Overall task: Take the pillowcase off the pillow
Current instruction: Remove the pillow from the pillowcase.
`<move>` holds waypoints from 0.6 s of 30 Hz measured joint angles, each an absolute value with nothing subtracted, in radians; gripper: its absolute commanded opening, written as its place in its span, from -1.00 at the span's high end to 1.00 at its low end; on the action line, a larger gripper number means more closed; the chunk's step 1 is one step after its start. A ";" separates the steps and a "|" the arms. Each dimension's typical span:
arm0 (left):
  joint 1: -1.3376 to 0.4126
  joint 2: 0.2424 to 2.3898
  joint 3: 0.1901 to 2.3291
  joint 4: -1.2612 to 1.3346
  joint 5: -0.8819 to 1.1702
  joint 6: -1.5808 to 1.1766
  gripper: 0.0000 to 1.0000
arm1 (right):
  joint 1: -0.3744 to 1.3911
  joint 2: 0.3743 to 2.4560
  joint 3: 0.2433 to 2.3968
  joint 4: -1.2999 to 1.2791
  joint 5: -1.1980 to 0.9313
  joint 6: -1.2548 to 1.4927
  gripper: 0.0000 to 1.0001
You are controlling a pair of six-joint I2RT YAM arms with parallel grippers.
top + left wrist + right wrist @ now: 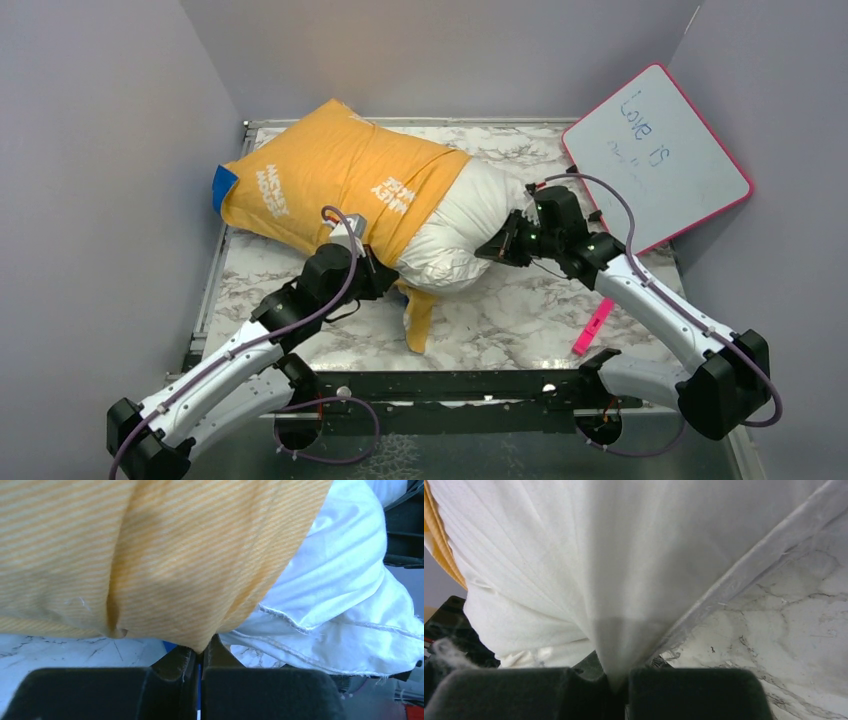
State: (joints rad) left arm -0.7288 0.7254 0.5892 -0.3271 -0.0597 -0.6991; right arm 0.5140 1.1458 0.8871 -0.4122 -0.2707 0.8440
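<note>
The orange-yellow pillowcase [330,180] with white lettering covers the left part of the pillow; a blue corner shows at its far left. The white pillow [465,225] sticks out of its open right end. My left gripper [375,272] is shut on the pillowcase's near open edge, seen as orange striped cloth [165,565] pinched between the jaws [201,655]. My right gripper [500,248] is shut on the pillow's white fabric [624,580], which bunches into the jaws [621,680]. The white pillow also shows at the right of the left wrist view [345,595].
A pink-edged whiteboard [655,155] leans at the back right, close behind my right arm. A pink marker [592,327] lies on the marble tabletop [520,310] near the right arm. An orange flap of the case [418,320] hangs toward the front edge. Grey walls enclose the table.
</note>
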 measured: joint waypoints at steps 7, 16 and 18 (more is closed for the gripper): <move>-0.728 0.850 0.622 -0.323 -0.015 -0.579 1.00 | 0.487 1.103 0.781 -0.363 -0.382 0.843 -0.30; -0.723 0.949 0.665 -0.292 0.058 -0.517 1.00 | 0.476 0.830 0.617 -0.326 -0.450 0.899 -0.76; -0.721 0.959 0.665 -0.281 0.072 -0.516 1.00 | 0.476 0.762 0.568 -0.281 -0.480 0.929 -0.76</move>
